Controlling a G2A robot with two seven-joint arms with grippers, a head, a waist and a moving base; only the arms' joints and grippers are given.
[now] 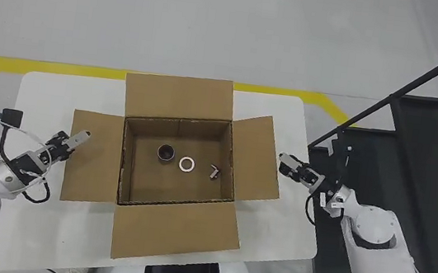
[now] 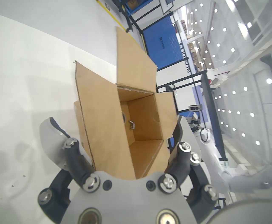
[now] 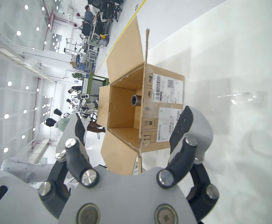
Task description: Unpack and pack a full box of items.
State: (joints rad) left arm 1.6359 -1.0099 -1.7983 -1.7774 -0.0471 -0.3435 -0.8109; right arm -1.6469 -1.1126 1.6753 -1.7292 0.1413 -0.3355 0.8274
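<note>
Mostly hidden: cylinder (image 2: 123, 117) in the left wrist view, cut off by the near flap of the box (image 2: 102, 118); a sliver of its rim shows.
Hard to make out: small piece (image 1: 214, 171) on the box floor, brownish with a pale metal end; its kind cannot be told.
Box: brown cardboard, at the middle of the table (image 1: 41, 96), top open, four flaps folded outward. Printed labels sit on the outer wall facing the right arm.
Contents: cylinder standing on end, brown body, dark open mouth. The white ring (image 1: 186, 164) lies flat just beside it, and the small piece lies nearer the right wall. None of the three touch.
Left gripper (image 1: 77, 138): fingers spread wide, holding nothing, at the outer edge of the left flap.
Right gripper (image 1: 285, 162): fingers spread wide, holding nothing, just past the right flap's edge.
</note>
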